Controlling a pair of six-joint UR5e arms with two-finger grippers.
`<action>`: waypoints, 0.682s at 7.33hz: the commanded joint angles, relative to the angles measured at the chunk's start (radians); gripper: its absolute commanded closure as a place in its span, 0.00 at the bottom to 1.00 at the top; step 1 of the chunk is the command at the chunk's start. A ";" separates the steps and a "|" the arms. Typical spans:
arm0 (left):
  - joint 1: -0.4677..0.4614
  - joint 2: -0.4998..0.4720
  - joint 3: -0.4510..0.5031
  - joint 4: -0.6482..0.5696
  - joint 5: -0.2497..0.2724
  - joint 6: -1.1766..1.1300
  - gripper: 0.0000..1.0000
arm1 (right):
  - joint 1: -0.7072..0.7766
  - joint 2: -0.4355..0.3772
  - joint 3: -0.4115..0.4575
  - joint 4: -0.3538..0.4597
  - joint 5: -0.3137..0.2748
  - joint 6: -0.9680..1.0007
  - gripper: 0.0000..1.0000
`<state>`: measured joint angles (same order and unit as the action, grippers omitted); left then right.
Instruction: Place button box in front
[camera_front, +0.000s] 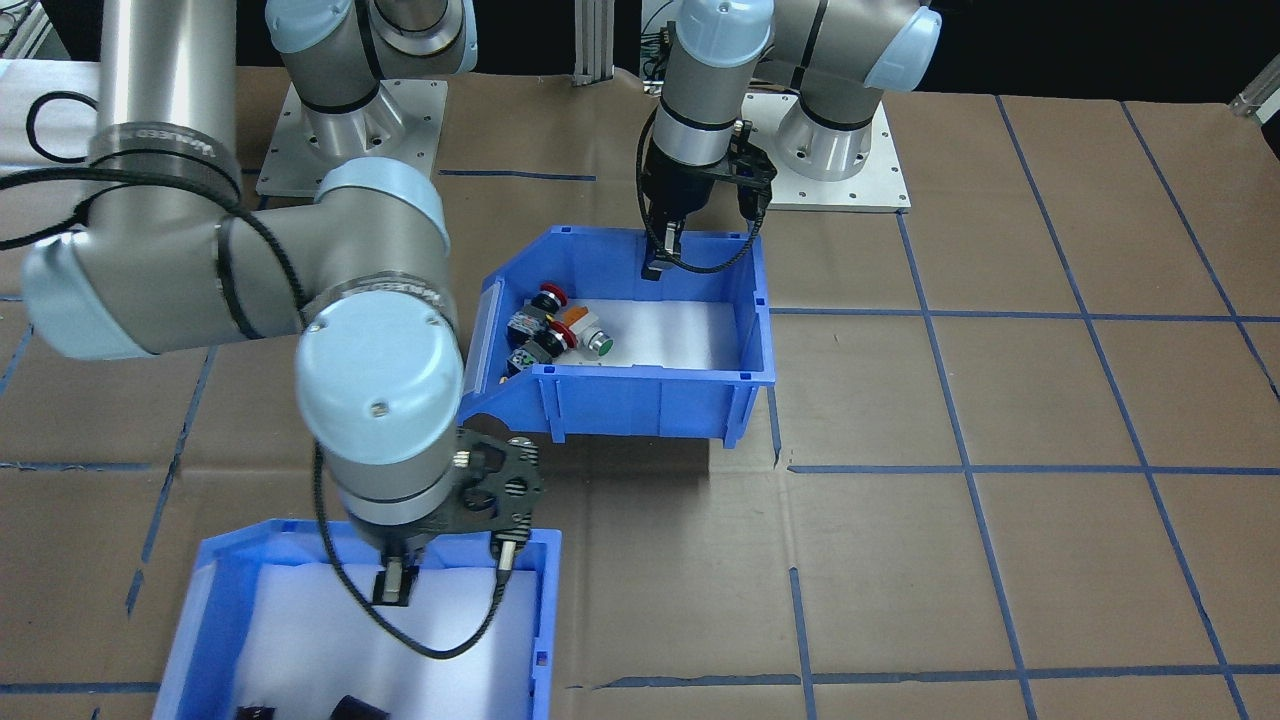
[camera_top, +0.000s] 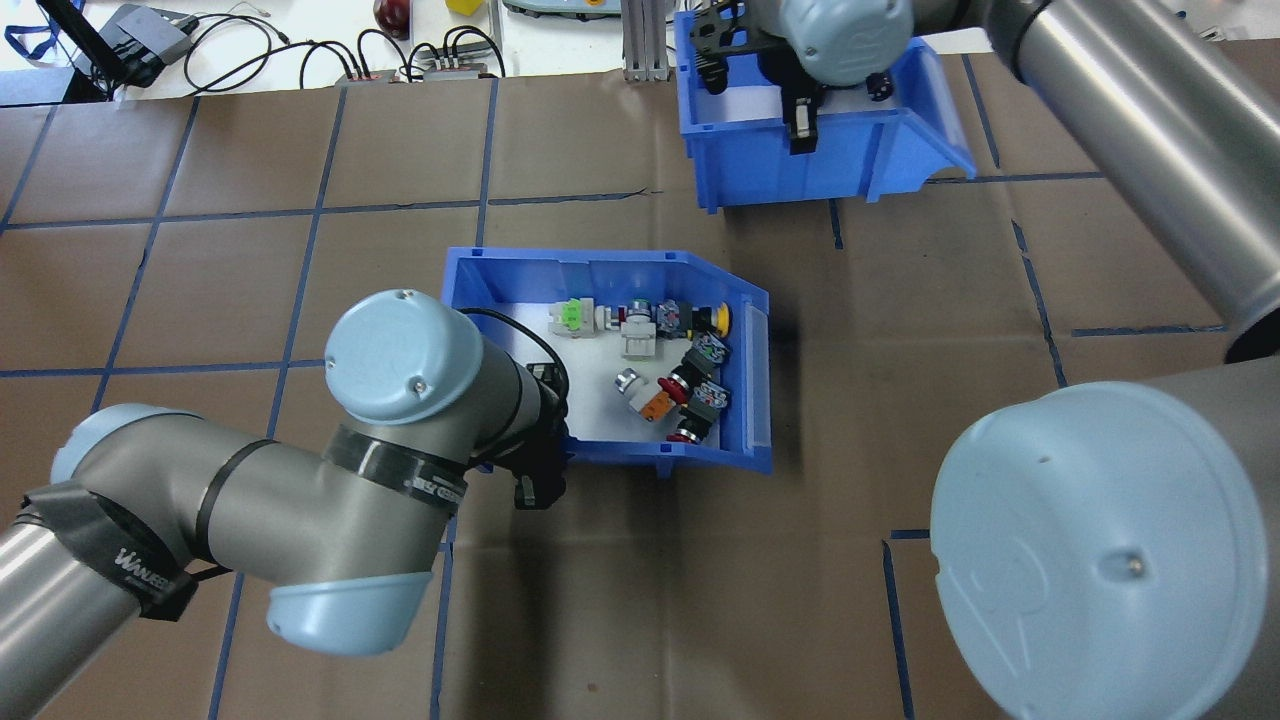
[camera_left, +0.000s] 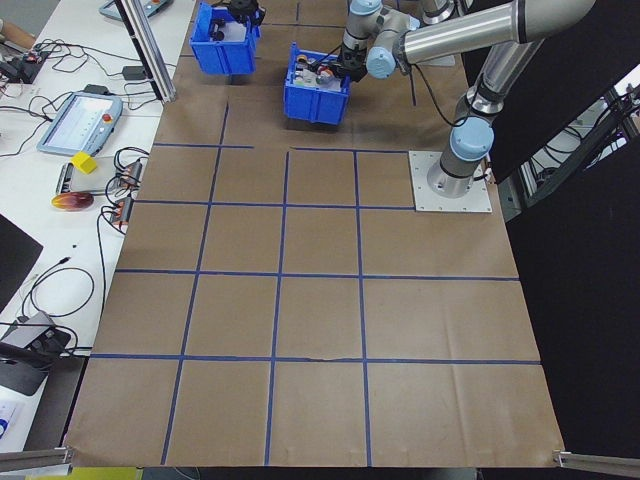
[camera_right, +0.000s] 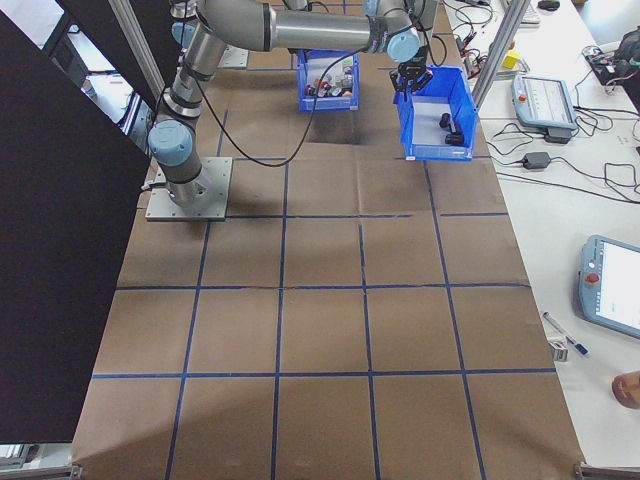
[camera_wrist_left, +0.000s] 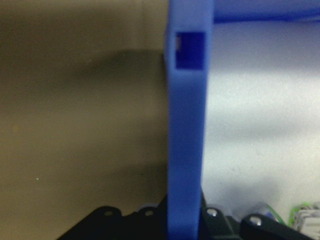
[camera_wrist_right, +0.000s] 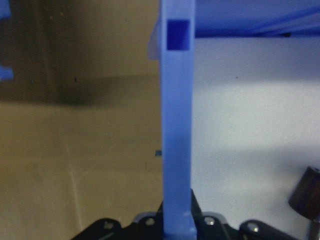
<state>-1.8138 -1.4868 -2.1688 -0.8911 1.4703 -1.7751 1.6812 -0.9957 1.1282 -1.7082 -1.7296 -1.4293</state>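
The button box (camera_front: 650, 385) is a blue bin with a white liner, and colourful push-buttons (camera_top: 670, 370) lie at its sloped end. My left gripper (camera_front: 658, 262) is shut on its rear wall (camera_wrist_left: 186, 125), one finger inside and one outside. A shadow lies under the box, which seems slightly raised. Farther from the robot, a second blue bin (camera_top: 800, 180) holds dark cylinders (camera_wrist_right: 306, 199). My right gripper (camera_top: 800, 125) is shut on that bin's wall (camera_wrist_right: 176, 125).
Brown paper with a blue tape grid (camera_front: 960, 470) covers the table. The arms' base plates (camera_front: 850, 170) sit at the robot's edge. An aluminium post (camera_top: 645, 40) and cables (camera_top: 300, 50) stand beyond the far edge, close to the second bin.
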 joint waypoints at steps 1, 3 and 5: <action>0.170 -0.070 0.068 -0.005 -0.107 0.129 1.00 | -0.119 -0.046 0.024 0.057 0.005 -0.132 0.96; 0.176 -0.282 0.298 -0.006 -0.099 0.151 1.00 | -0.197 -0.140 0.160 0.039 0.015 -0.223 0.96; 0.128 -0.441 0.435 -0.005 -0.097 0.134 1.00 | -0.242 -0.249 0.296 0.004 0.021 -0.252 0.96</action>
<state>-1.6578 -1.8294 -1.8213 -0.8960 1.3699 -1.6356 1.4682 -1.1763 1.3381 -1.6820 -1.7115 -1.6630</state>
